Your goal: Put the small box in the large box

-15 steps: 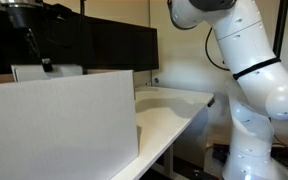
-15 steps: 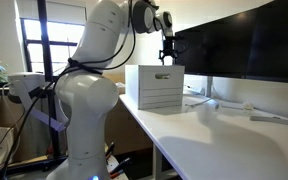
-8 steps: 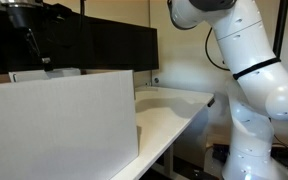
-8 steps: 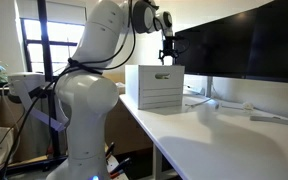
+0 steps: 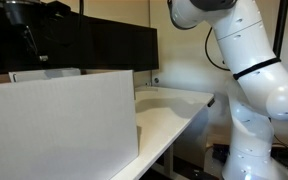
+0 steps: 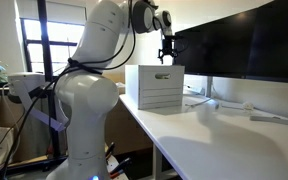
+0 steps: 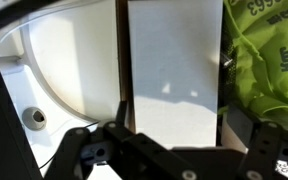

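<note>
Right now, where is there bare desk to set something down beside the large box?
Bare white desk runs from the large box out below the monitors; another strip lies between box and robot base. Crowded in the wrist view: small box between brown cardboard edges, green bag right beside.

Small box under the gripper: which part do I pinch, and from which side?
Pinch the small box across its two long edges, near mid-length, coming straight down from above. The wrist view shows its broad face, long and narrow, centred under the open gripper. A green bag crowds one long edge, so ease that finger in carefully.
</note>
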`<state>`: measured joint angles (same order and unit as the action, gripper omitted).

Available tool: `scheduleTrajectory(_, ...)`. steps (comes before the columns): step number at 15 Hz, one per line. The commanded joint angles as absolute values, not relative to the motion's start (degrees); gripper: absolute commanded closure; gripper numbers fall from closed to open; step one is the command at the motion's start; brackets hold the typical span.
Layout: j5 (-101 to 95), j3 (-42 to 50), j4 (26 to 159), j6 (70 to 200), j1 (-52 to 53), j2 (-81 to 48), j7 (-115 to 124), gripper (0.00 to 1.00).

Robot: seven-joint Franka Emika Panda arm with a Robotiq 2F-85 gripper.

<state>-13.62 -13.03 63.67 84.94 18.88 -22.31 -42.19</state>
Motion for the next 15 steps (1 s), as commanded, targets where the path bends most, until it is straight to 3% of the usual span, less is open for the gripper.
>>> scheduleTrajectory(1,-13.92,-13.17,62.75,83.4,19.6,-21.48,-41.62,0.0)
scheduleTrajectory(15,-14.49,-13.09,60.32,80.79,21.65,-19.26,-42.33,0.0)
